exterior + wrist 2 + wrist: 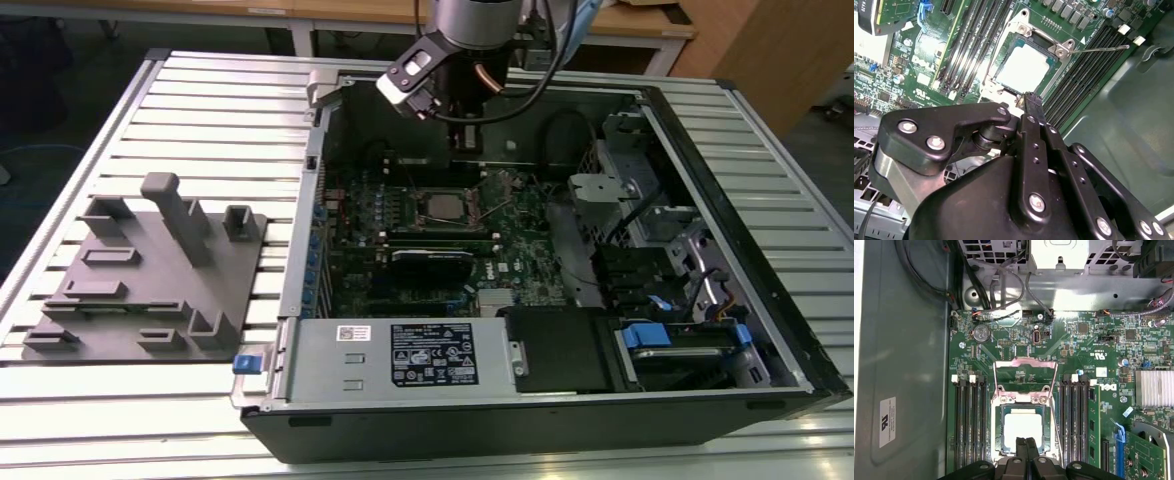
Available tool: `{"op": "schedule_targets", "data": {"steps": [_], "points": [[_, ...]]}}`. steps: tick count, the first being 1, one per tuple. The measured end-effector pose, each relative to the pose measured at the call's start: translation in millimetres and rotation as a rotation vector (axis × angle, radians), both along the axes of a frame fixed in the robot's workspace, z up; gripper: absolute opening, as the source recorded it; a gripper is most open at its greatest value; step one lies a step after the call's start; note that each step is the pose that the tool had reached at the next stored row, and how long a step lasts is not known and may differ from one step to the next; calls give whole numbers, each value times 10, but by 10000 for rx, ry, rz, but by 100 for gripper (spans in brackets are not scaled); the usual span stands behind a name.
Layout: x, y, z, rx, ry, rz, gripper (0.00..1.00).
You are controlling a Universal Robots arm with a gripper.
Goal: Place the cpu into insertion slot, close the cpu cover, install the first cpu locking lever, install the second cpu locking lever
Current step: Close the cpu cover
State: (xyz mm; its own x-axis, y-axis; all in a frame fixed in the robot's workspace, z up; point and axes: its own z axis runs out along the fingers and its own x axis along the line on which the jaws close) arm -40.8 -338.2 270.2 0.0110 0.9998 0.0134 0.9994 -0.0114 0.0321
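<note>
The cpu (1023, 426) lies flat in the insertion slot (1000, 440) on the green board, silvery top up, also seen as cpu (1023, 68) and cpu (442, 204). The cpu cover (1026, 362) stands swung open behind the slot, its square window showing the board through it. A thin locking lever (1101, 48) sticks out sideways from the slot's corner. My gripper (1026, 444) hovers just above the cpu's near edge with its two black fingers pressed together and nothing between them. In the exterior view the gripper (466, 135) hangs over the case's far side.
Black memory slots (970, 425) flank the socket on both sides. Cables (999, 287) and a metal cage run behind the board. A finned heatsink (1154, 388) sits beside it. Outside the open computer case (747, 330), a grey fixture block (147, 290) stands on the slatted table.
</note>
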Motion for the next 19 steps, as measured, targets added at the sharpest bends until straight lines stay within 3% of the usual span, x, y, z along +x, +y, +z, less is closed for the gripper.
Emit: {"op": "schedule_targets", "data": {"steps": [19], "points": [[43,0,0,0,0,0,10]]}}
